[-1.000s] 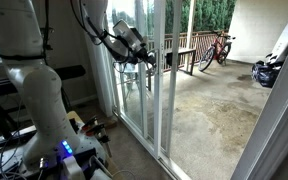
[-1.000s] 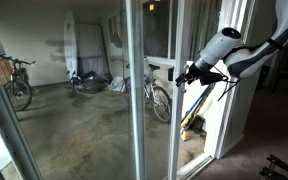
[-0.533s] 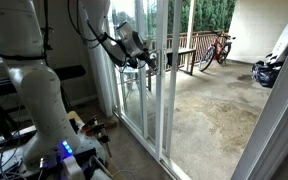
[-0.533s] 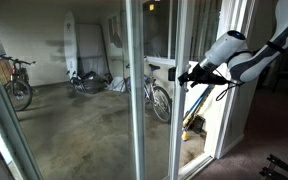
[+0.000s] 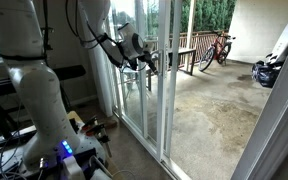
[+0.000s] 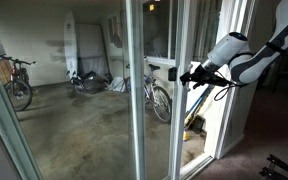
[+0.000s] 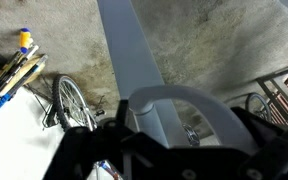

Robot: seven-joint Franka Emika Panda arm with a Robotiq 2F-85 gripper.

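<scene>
Door-sliding step, I reckon. Gripper (image 6: 188, 74) jaws wide apart, holding nothing, right at the door handle (image 7: 174, 92) on the sliding door (image 5: 156, 90) frame. Next move is to keep sliding the door by it.

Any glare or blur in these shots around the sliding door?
Wrist view: the gripper is a dark, out-of-focus blur, the door handle soft, the concrete floor sharper. In an exterior view, daylight beyond the sliding door is far brighter than indoors; in an exterior view, the glass looks hazy.
</scene>
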